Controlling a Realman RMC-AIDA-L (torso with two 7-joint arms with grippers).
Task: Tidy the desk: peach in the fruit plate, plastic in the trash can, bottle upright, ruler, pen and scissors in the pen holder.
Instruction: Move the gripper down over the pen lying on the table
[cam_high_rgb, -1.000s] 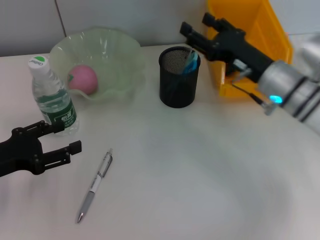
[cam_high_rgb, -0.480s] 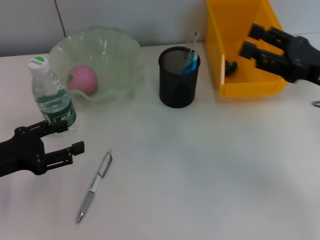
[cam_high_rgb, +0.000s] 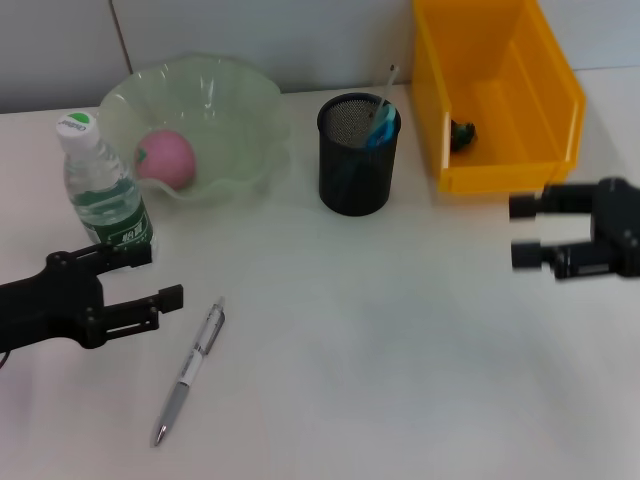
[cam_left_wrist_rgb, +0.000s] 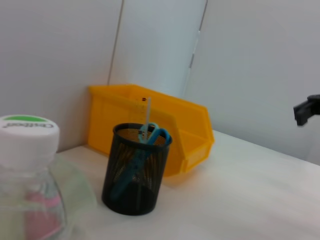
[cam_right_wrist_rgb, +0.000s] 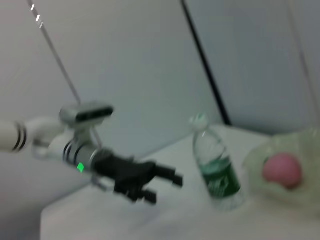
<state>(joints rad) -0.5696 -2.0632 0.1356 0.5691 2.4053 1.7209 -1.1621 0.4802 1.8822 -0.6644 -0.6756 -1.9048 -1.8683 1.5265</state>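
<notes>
Nearest, at about 7 o'clock on the desk (cam_high_rgb: 400, 380), the pen (cam_high_rgb: 188, 372) lies flat and loose, the one item visibly left to put away. Just beside it at 9 o'clock hovers the left end effector (cam_high_rgb: 140, 282), fingers spread and empty, well placed, I judge, to take the pen. At 3 o'clock the right end effector (cam_high_rgb: 528, 230) hangs parted and empty above the desk. Farther back, the bottle (cam_high_rgb: 103, 194) stands upright at 10 o'clock. The pen holder (cam_high_rgb: 357, 155) at 12 o'clock already holds blue-handled scissors (cam_left_wrist_rgb: 152, 133) and a thin clear stick, likely the ruler. The peach (cam_high_rgb: 165, 158) sits in the fruit plate (cam_high_rgb: 240, 110) at 11 o'clock. In the yellow trash can (cam_high_rgb: 500, 170) at 1 o'clock lies a small dark scrap, possibly the plastic.
</notes>
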